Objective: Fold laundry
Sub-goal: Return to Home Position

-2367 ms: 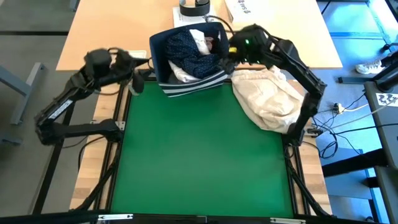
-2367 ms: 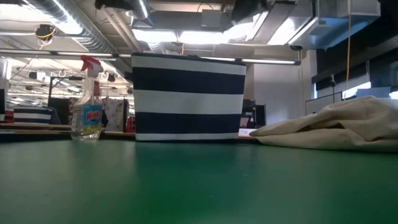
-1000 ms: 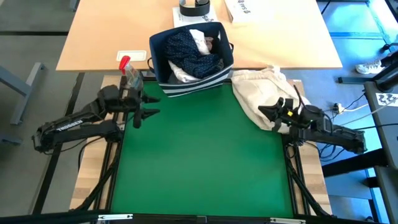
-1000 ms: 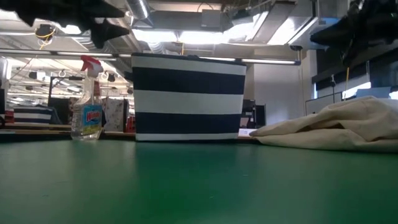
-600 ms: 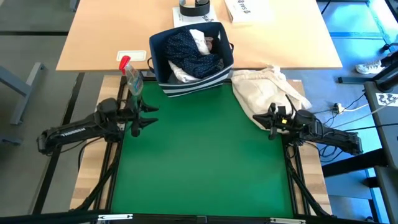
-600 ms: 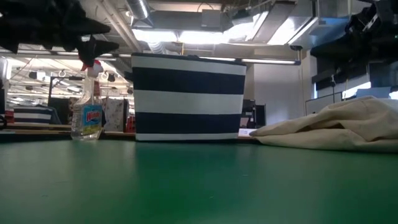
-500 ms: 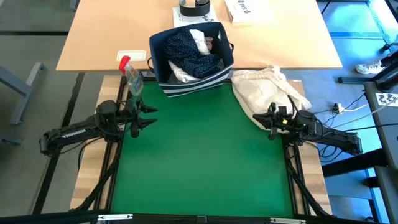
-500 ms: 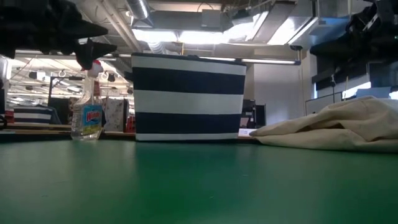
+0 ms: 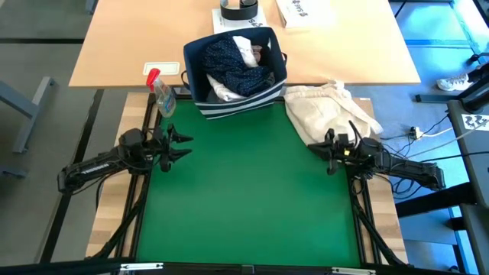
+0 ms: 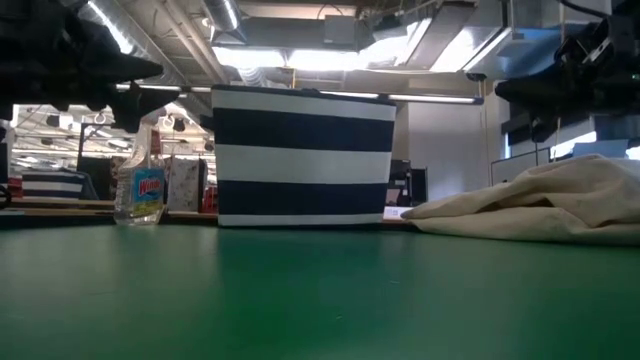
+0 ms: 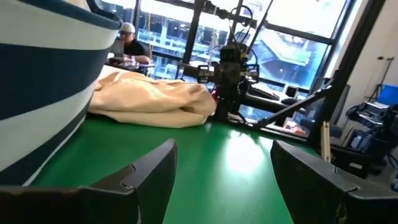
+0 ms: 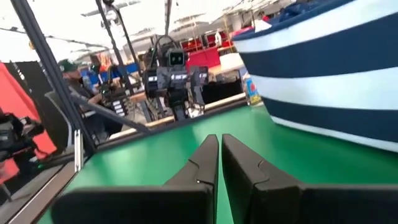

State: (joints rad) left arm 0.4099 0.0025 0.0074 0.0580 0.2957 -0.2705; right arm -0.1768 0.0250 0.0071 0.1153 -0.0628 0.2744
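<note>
The laundry lies heaped in the navy bin with white stripes (image 9: 229, 107) at the table's far edge: a navy white-dotted shirt (image 9: 233, 65) on top and white cloth (image 9: 243, 47) beside it. The jeans and the pink top I cannot make out. My left gripper (image 9: 186, 145) (image 11: 224, 149) hovers open over the green mat's left edge, pointing right. My right gripper (image 9: 321, 149) (image 12: 219, 140) hovers shut over the mat's right edge, pointing left, just near of the cream-beige bundle (image 9: 328, 114). Neither touches any cloth.
A spray bottle (image 9: 162, 95) stands left of the bin, far of my left gripper. The cream bundle (image 10: 540, 210) lies on the mat's far right corner. The green mat (image 9: 244, 198) spreads between the arms. People sit in the room beyond the table.
Both arms have come down and toward the table's near edge, ending above the mat's left and right edges. The left gripper drew back from beside the spray bottle; the right gripper moved from the bin's right rim toward the mat. The cloth has not moved.
</note>
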